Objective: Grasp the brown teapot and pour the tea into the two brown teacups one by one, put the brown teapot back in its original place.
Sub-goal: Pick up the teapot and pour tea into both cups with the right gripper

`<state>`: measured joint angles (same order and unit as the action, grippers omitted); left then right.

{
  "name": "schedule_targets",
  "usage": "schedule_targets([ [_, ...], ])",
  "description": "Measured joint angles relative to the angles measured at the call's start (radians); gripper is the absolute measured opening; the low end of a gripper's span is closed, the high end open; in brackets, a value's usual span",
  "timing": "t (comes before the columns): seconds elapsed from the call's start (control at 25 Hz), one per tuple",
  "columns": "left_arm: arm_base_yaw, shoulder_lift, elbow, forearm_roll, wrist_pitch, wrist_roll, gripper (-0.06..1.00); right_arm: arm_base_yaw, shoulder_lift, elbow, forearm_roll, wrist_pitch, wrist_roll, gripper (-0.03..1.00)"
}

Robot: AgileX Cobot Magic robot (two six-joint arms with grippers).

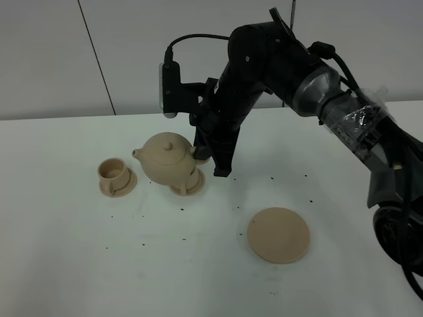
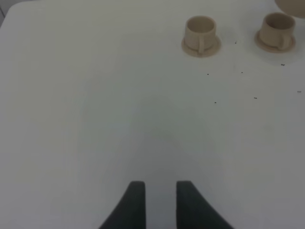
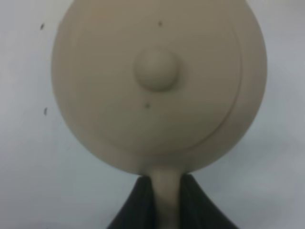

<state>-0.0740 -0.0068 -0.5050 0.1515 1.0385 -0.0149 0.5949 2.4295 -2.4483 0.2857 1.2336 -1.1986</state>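
Teapot (image 1: pixel 167 157), lid on, hangs off the counter (image 1: pixel 66 264) with the right gripper (image 1: pixel 201 155) clamped on its handle (image 3: pixel 166 191). It hides most of one cup (image 1: pixel 186 182), and its spout points toward the other cup (image 1: pixel 114 170), which sits on a small saucer (image 1: pixel 125 188). Whether either cup holds tea cannot be told. The large saucer (image 1: pixel 278 234) lies bare, well apart. The left gripper (image 2: pixel 160 186) stands narrowly parted and holds nothing.
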Motion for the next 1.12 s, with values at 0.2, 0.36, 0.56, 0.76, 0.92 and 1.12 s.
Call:
schedule_targets([
  [0.2, 0.000, 0.000, 0.000, 0.000, 0.000, 0.000, 0.23, 0.007, 0.041, -0.064, -0.001, 0.000, 0.005, 0.10],
  [0.36, 0.000, 0.000, 0.000, 0.000, 0.000, 0.000, 0.23, 0.018, 0.062, -0.117, -0.001, 0.001, 0.022, 0.10],
  [0.56, 0.000, 0.000, 0.000, 0.000, 0.000, 0.000, 0.23, 0.019, 0.085, -0.140, 0.009, -0.001, 0.029, 0.10],
  [0.76, 0.000, 0.000, 0.000, 0.000, 0.000, 0.000, 0.23, 0.020, 0.087, -0.140, 0.022, -0.060, 0.029, 0.10],
  [0.92, 0.000, 0.000, 0.000, 0.000, 0.000, 0.000, 0.23, 0.020, 0.093, -0.140, 0.022, -0.116, 0.029, 0.10],
  [1.12, 0.000, 0.000, 0.000, 0.000, 0.000, 0.000, 0.23, 0.020, 0.117, -0.141, 0.027, -0.136, 0.056, 0.10],
])
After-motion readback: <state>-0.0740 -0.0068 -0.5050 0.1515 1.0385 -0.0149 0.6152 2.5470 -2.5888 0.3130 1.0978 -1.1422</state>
